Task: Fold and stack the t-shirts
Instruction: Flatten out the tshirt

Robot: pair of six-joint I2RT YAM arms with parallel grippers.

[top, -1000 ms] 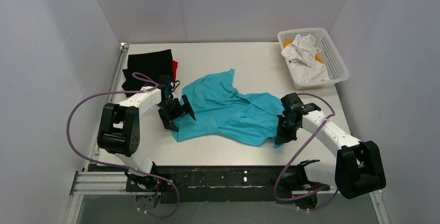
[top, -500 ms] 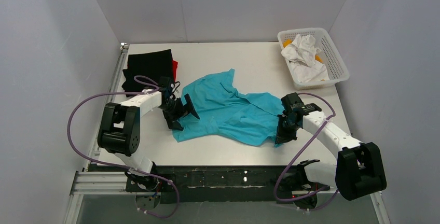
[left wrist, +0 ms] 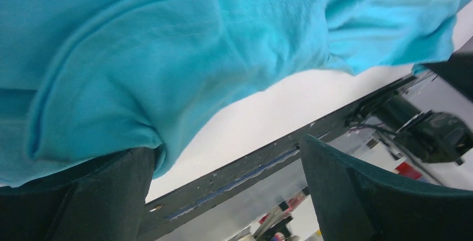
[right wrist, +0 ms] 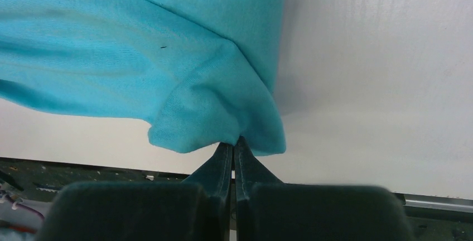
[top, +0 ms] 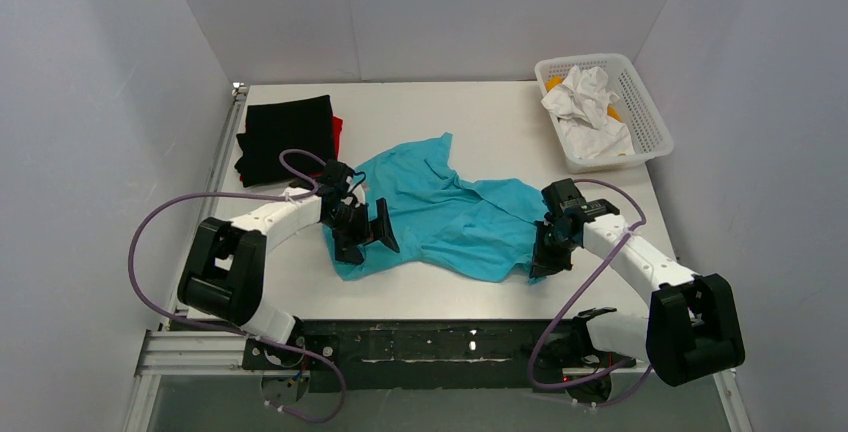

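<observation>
The turquoise-blue t-shirt [top: 440,214] lies crumpled across the middle of the table. My left gripper [top: 362,235] is open at the shirt's near left corner, with one finger under the cloth edge [left wrist: 111,135] and the other finger [left wrist: 357,196] apart from it. My right gripper [top: 543,257] is shut on the shirt's near right corner [right wrist: 234,124], pinching a fold of cloth. A black t-shirt [top: 285,132] lies folded flat at the back left on a red t-shirt [top: 337,134], of which only an edge shows.
A white mesh basket [top: 640,117] with white crumpled cloth and something orange stands at the back right. The table's near edge and black frame [top: 430,337] run just below both grippers. White walls close in on three sides.
My left gripper has moved right and toward the near edge, onto the shirt's left corner. My right gripper has stayed shut on its corner.
</observation>
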